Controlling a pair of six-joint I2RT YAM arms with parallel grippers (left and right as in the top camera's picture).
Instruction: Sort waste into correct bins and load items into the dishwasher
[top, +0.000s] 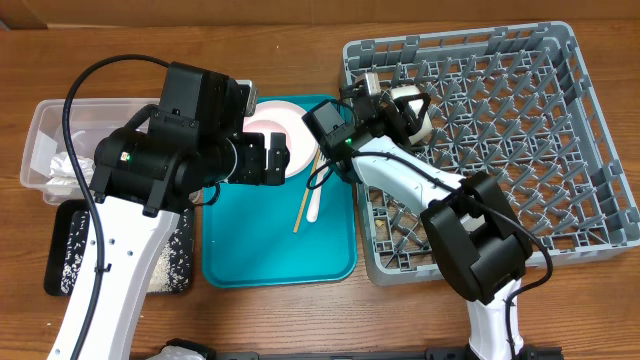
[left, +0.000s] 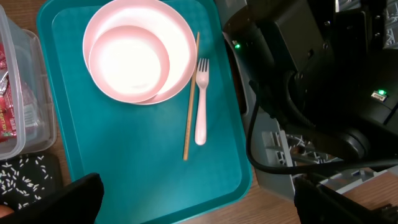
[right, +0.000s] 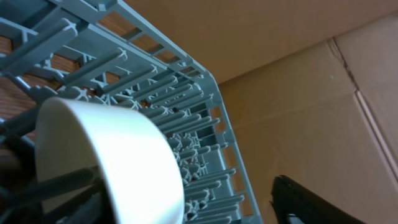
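The serving tray (top: 260, 240) was teal, the plate (left: 140, 50) pale pink, the fork (left: 201, 106) whitish and the chopstick (left: 191, 99) light wood. The dish rack (top: 540, 120) was grey, gridded. The cup (right: 118, 155) was white. White grains flecked the black tray (top: 57, 215), lower left. The worktop (top: 300, 320) was brown woodgrain.

We take this for a robotics lab bench staged as a dish-clearing station, not a working kitchen. Plain cardboard sheets (right: 311, 74) wall off a wooden worktop (top: 300, 320). A cabled left arm (top: 105, 270) and right arm (top: 400, 175) stand at it, beside a grey dish rack (top: 560, 130), a teal tray (top: 270, 250) and a clear tub (top: 40, 130).
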